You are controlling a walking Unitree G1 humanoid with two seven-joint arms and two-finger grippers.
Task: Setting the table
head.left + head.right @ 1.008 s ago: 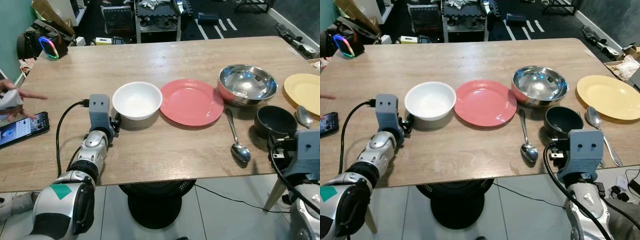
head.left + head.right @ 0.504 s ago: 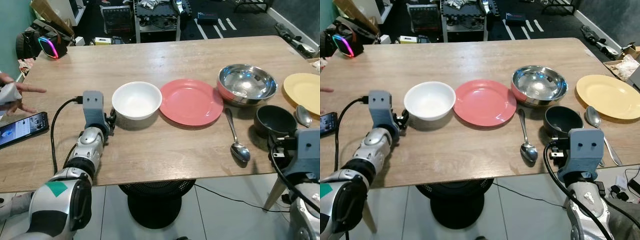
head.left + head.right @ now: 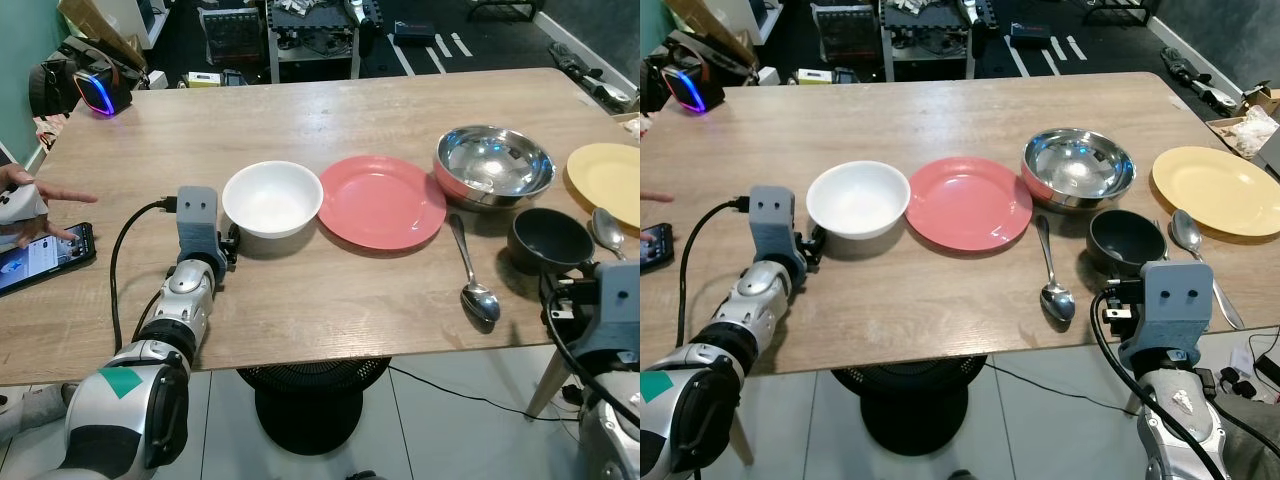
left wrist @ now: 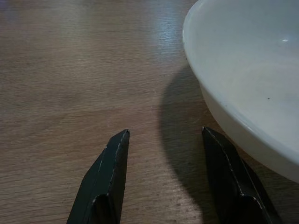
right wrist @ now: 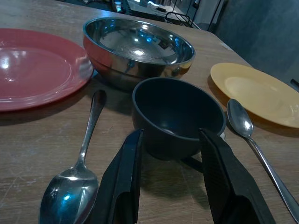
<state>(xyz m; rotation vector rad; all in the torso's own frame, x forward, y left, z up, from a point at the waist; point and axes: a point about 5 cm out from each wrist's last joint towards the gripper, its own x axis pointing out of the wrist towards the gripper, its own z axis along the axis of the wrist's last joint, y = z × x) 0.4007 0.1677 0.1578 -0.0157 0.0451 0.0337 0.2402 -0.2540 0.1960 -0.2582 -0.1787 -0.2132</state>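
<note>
Phone (image 3: 45, 258), screen lit, lies well off to the left of the left gripper (image 4: 165, 131). Person's hand (image 3: 28, 198) just above it, holding sth white. Headset w/ glowing ring (image 3: 85, 88) far ahead-left of the gripper. Cluttered rack (image 3: 310, 35) far ahead. Black round base (image 3: 312, 400) below, floor cable (image 3: 470, 402) beside it.

Head stereo pair: high, facing forward and down over the wooden table (image 3: 330, 290). Left wrist camera: low, close beside the white bowl (image 4: 252, 88). Right wrist camera: low, facing the black bowl (image 5: 176, 116). Head views share both bowls.
</note>
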